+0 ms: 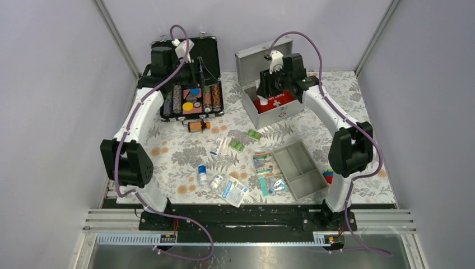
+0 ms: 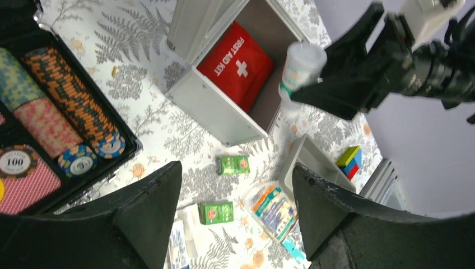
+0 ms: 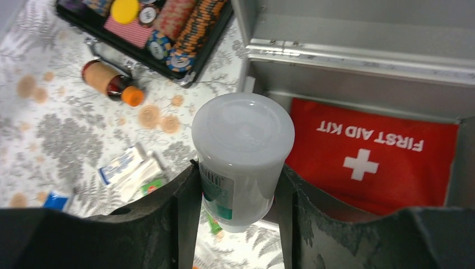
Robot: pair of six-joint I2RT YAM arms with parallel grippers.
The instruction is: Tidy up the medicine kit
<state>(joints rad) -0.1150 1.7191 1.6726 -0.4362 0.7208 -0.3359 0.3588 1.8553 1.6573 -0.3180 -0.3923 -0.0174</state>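
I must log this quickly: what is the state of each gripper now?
Left gripper: open, holding nothing.
Right gripper: closed on a white bottle.

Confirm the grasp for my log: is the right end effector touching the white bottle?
Touching. The right wrist view shows the right end effector clamped against both sides of the white bottle, with no gap visible.

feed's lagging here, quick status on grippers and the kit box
Right gripper shut on white bottle, above open metal box. Left gripper open, empty. Red pouch lies in box; grey tray out, empty.
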